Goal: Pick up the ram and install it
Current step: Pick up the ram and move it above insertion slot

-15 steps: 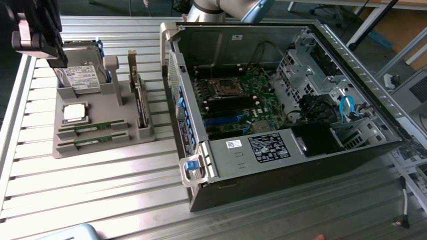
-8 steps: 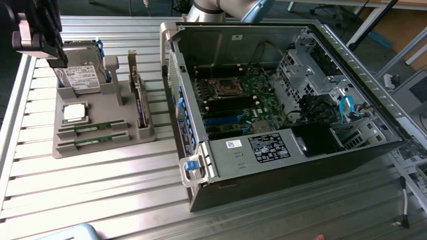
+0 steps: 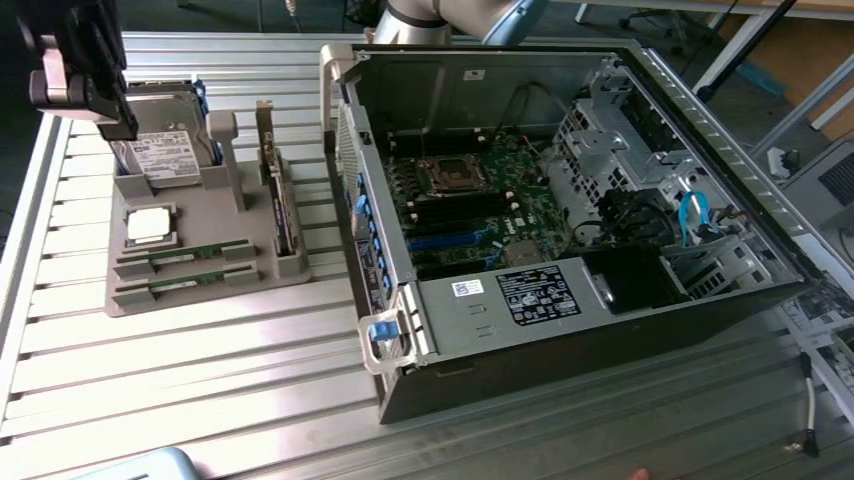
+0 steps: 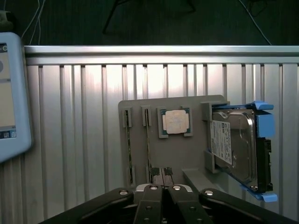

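Gripper [image 4: 162,190] fingers pressed together, empty, hovering over tray [image 4: 187,154]. Ram [image 4: 148,140] sits edge-up in tray slot below, just ahead of fingertips. Likely light, stiff, fragile; best pinched across faces at mid-length, clear of contacts.

Gripper [image 4: 162,189] black, silver screws [image 4: 123,192] — arm [image 3: 416,18] grey.

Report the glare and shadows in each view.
Exterior view: strong glare washes the table slats around the tray, while the case interior lies in shadow. Wrist view: glare streaks the table slats beyond the tray and brightens the processor; the background past the table is dark.
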